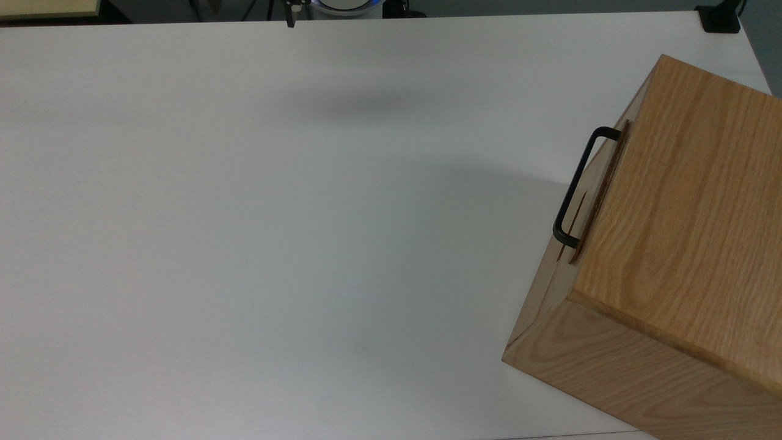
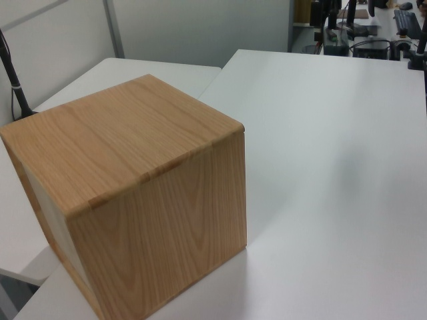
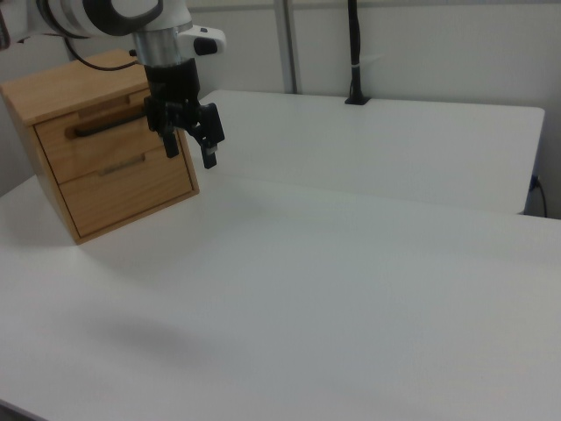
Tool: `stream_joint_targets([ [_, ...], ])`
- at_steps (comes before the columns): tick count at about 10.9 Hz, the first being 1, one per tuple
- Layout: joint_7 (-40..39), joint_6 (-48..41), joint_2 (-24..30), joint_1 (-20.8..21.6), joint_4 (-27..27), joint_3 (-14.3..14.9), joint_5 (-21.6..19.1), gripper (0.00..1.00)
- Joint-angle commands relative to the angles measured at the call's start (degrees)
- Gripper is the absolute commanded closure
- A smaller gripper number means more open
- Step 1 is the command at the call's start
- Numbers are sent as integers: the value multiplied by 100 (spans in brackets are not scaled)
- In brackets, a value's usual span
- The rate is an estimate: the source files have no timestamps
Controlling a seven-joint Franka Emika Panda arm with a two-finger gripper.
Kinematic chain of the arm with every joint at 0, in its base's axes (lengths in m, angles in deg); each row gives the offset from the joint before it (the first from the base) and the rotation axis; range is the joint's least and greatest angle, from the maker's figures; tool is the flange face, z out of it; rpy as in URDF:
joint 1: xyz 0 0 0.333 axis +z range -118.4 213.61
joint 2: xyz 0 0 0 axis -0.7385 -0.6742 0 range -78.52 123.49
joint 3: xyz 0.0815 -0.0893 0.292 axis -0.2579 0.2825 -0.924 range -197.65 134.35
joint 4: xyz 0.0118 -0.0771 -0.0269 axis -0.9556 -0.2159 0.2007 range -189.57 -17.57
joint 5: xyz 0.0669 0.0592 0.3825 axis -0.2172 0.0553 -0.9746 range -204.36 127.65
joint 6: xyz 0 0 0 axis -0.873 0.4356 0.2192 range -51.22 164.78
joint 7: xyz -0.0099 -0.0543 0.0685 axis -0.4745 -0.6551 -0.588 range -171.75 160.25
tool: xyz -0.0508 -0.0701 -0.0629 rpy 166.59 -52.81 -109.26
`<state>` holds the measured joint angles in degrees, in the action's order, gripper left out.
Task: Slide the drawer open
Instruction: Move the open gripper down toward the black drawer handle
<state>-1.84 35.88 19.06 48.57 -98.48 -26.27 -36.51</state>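
Note:
The drawer (image 3: pixel 88 140) is the upper front panel of an oak cabinet (image 3: pixel 53 96) and sits pushed in, flush with the cabinet face. Its thin black bar handle (image 3: pixel 107 126) runs across the panel. In the top view the handle (image 1: pixel 574 189) juts from the cabinet's left face, with the drawer's front edge (image 1: pixel 603 189) just behind it. My gripper (image 3: pixel 189 151) hangs open and holds nothing. It is above the table, in front of the cabinet's right front corner in the right view, and is clear of the handle. A dark fingertip (image 1: pixel 290 19) pokes in at the top view's upper edge.
The cabinet (image 1: pixel 678 232) stands at the top view's right edge on a broad white table (image 1: pixel 275 232). A lower panel with a slot (image 3: pixel 123 165) sits under the drawer. The cabinet's plain oak side (image 2: pixel 133 200) faces the left view. A black post (image 3: pixel 354 53) stands at the far table edge.

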Motion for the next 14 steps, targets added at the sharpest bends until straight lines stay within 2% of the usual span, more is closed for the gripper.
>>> stream_joint_targets([
  [1,75,-32,52,27,-95,-28,-428,0],
  [2,110,-6,-35,9,-34,-19,-866,0],
  [5,320,82,-176,-17,151,34,-1605,0],
  [6,478,396,-281,-26,151,42,-2148,0],
  [8,1214,1028,-579,35,151,-36,-2626,2],
  [10,1314,1591,-825,385,133,-72,-3354,4],
  [12,1743,2284,-1072,781,133,-89,-3428,4],
  [14,1990,2761,-1186,1150,151,-89,-3673,4],
])
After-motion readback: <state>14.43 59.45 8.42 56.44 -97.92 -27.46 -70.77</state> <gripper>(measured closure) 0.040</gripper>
